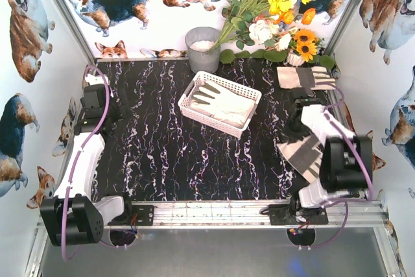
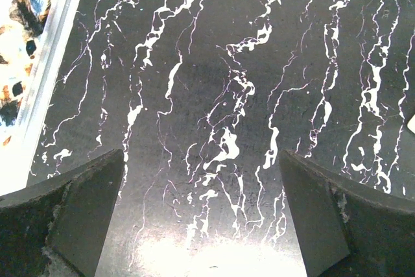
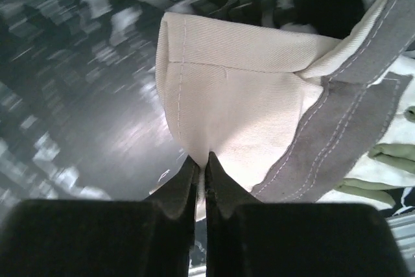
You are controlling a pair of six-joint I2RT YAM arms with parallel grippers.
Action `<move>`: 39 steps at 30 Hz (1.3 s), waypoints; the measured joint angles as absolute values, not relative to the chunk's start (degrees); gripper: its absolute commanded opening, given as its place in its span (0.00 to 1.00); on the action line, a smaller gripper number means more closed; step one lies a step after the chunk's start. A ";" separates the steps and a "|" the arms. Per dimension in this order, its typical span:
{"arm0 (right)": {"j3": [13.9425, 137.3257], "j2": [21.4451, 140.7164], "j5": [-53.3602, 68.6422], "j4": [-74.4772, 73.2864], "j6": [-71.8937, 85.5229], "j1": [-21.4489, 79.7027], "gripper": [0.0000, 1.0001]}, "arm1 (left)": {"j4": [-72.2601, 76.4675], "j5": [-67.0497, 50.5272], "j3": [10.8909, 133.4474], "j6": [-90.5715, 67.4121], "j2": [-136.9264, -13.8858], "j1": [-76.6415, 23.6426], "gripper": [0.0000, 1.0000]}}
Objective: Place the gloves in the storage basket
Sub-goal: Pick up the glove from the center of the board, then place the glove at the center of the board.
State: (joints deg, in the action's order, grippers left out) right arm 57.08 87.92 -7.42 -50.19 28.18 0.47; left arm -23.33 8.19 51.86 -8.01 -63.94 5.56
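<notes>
Right wrist view: a cream-white, grey-patched fabric glove (image 3: 233, 95) is clamped at lower centre by the right pincer (image 3: 201, 172); left wrist view: the left pincer (image 2: 201, 167) is spread apart.

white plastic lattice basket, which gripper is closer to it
Right. The right gripper, shut on the cuff of a cream fabric glove, is just right of the white plastic lattice basket; the open left gripper is far off, by the left wall.

I'm looking at a black marble-patterned table (image 1: 149, 147). On it sit the white storage basket (image 1: 209, 123) mid-table, a grey bucket (image 1: 203, 53) at the back, and a glove (image 1: 306, 78) back right, beside flowers (image 1: 266, 24).
</notes>
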 measured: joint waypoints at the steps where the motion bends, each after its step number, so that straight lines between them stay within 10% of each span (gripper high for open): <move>1: 57.34 85.54 -7.11 -51.07 28.18 2.46 0.00 | -23.33 8.03 51.81 -8.01 -63.94 5.56 1.00; 15: 54.83 62.85 12.27 -53.74 33.98 31.59 0.00 | -21.39 -5.19 51.40 -9.98 -66.85 4.71 0.99; 29: 86.63 91.31 19.44 -54.72 8.14 54.87 0.00 | -30.02 -26.28 51.09 -21.69 -66.94 4.67 0.98; 35: 89.36 101.49 21.69 -55.51 1.06 59.59 0.45 | -30.15 -30.26 47.81 -23.66 -66.89 4.67 0.97; 39: 86.30 101.08 23.00 -54.89 2.39 60.25 0.53 | -29.71 -32.45 46.30 -23.94 -70.26 4.27 0.92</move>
